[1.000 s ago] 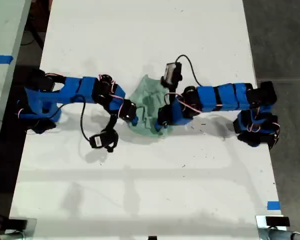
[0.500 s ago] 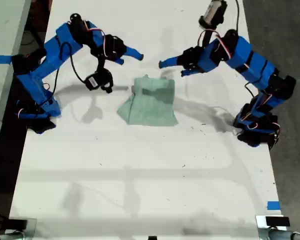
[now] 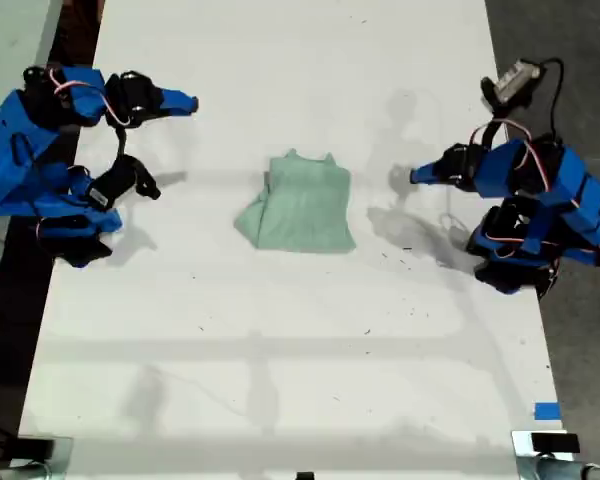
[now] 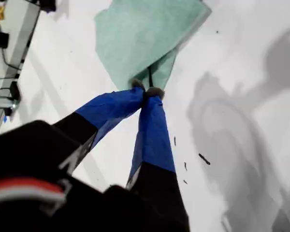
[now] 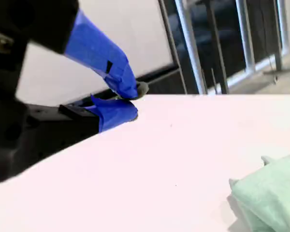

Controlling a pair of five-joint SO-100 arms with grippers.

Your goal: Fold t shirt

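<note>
The t shirt lies folded into a compact, roughly square bundle near the middle of the white table, pale mint green, plain, lightly wrinkled; collar notch at its far edge in the exterior view, a loose flap sticking out toward that view's left. Nothing touches it. First wrist view shows the cloth's layered corner close up, a detail the exterior view flattens out; second wrist view catches only one rumpled edge of it, plus window bars beyond the table that show in no other view. My first gripper, at the exterior view's right, points at the shirt from well apart, jaws pressed together on nothing. My second gripper, at the exterior view's left, is raised clear, tips nearly closed with a thin gap, empty. Small dark specks mark the table near the first arm. Blue tape sits at the exterior view's lower right.
</note>
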